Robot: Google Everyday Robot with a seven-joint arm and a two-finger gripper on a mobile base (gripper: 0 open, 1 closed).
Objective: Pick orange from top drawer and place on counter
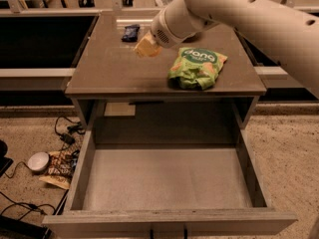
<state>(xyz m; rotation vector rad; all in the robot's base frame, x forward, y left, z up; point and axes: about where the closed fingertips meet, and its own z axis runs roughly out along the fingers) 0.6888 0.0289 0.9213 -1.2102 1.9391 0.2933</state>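
The top drawer (164,180) is pulled wide open below the counter (109,71), and its speckled grey floor holds nothing that I can see. The orange shows at the gripper's fingertips. My gripper (147,47) hangs over the back middle of the counter at the end of the big white arm (239,14), which reaches in from the upper right. Its tip sits just right of a dark blue packet (130,32) and left of a green bag (197,66).
The green bag lies on the right half of the counter. On the speckled floor to the left are a white round object (37,161), cables (67,131) and a snack wrapper (59,169). Dark openings flank the cabinet on both sides.
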